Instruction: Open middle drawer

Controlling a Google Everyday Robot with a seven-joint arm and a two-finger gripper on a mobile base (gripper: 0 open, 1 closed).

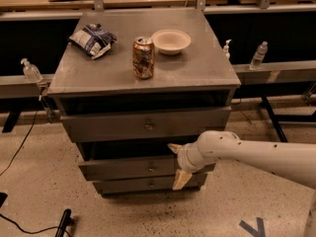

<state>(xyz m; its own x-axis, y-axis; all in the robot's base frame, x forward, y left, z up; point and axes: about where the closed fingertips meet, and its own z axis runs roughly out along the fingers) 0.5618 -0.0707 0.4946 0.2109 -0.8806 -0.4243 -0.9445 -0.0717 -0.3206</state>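
So the grey metal cabinet (pixel 143 78) has three drawers, and the middle drawer (pixel 123 168) is the shallow one, second down, with a tiny round knob (pixel 151 168) in the centre. There's a dark gap between its front and the taller top drawer (pixel 108 126) above it. The bottom drawer (pixel 128 185) sits right under it.

The white arm (pixel 256 157) reaches in from the right. The gripper (pixel 177 163) is down at the right part of the middle drawer's front, just right of the knob and not on it. Its tan fingers (pixel 180 178) are spread apart, one tip up by the drawer's top edge and the other hanging down over the bottom drawer's front. Nothing is pinched between them. Can't tell whether they actually touch the metal.

On top of the cabinet there's a crumpled chip bag (pixel 93 39) far left, a soda can (pixel 143 58) upright near the middle, and a pale bowl (pixel 171 41) just behind and right of it.
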